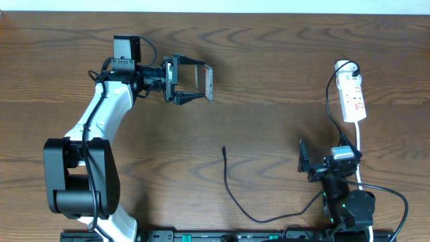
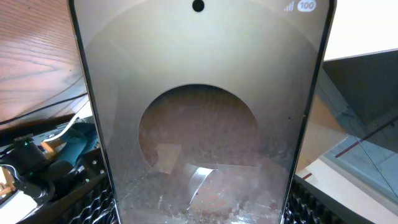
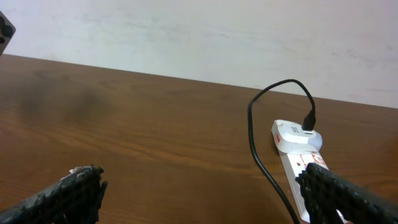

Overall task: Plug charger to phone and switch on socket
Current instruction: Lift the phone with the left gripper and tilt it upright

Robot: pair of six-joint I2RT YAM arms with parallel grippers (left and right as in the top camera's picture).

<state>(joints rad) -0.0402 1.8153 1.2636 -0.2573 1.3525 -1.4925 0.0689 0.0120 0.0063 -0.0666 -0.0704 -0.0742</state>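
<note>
With the flat dark brown phone (image 2: 199,124) clamped in the left gripper (image 1: 203,82), the thin black charger cable (image 1: 225,171), lying loose on the wooden bench (image 1: 269,60), is best pinched just behind its plug tip (image 1: 224,149) by the empty, spread right gripper (image 1: 306,163).

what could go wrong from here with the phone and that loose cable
The phone is pinched only in the left jaws, so it may slip or twist when pushed on. The cable tip lies loose on the table, away from the open right jaws; it may skid aside when grabbed.
</note>
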